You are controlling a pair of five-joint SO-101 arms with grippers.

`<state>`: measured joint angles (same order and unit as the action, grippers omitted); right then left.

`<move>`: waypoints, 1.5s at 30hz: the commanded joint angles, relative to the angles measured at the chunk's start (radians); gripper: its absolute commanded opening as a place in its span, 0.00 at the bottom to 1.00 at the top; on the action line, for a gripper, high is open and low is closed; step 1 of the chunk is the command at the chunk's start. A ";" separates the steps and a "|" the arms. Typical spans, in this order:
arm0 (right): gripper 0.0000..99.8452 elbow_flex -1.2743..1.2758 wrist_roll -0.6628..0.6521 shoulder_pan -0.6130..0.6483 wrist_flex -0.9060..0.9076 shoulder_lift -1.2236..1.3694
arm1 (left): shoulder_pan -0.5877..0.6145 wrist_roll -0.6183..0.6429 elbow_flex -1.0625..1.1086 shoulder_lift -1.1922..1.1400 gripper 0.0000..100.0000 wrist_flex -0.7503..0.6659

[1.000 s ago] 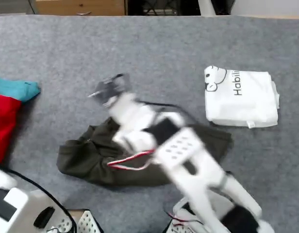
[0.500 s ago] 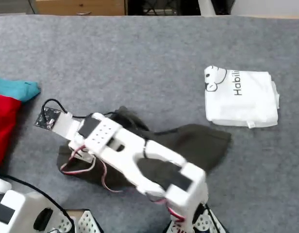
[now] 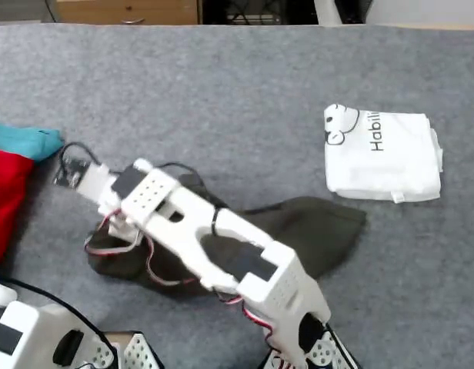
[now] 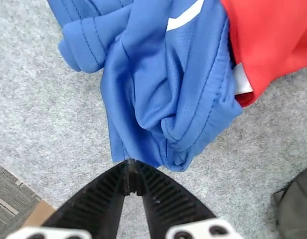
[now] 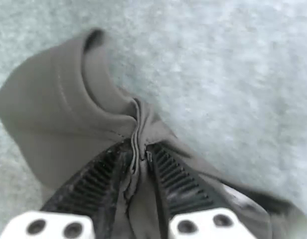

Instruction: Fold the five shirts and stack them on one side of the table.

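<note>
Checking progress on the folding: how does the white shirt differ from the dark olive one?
The white shirt is folded into a neat rectangle; the dark olive shirt lies crumpled. The white shirt lies untouched; the dark olive shirt is pinched in the right gripper. The white shirt bears print; the dark olive shirt shows none. Both rest on the grey table.

This looks like a robotics lab or workroom: a desk covered with grey felt-like cloth, a white plastic robot arm with bare red wires, and a light wooden drawer cabinet behind the desk's far edge.
</note>
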<state>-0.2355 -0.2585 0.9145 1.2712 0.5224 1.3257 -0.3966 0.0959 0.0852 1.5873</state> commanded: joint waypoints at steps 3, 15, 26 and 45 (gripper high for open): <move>0.01 -0.197 0.008 -0.181 0.114 -0.128 | -0.039 -0.012 -0.038 -0.049 0.03 -0.006; 0.01 -0.404 0.121 -0.582 0.133 -0.168 | -0.453 -0.055 -0.050 -0.143 0.03 0.166; 0.22 -0.386 0.124 -0.776 -0.109 -0.048 | -1.214 0.150 0.061 -0.141 0.08 0.170; 0.23 -0.743 0.253 -1.320 0.399 -0.148 | -1.862 0.598 -0.588 -0.450 0.17 -0.009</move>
<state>-0.9229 -0.0176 -0.3253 1.5520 0.4335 -0.4849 0.1634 -0.3997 -0.2631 1.6287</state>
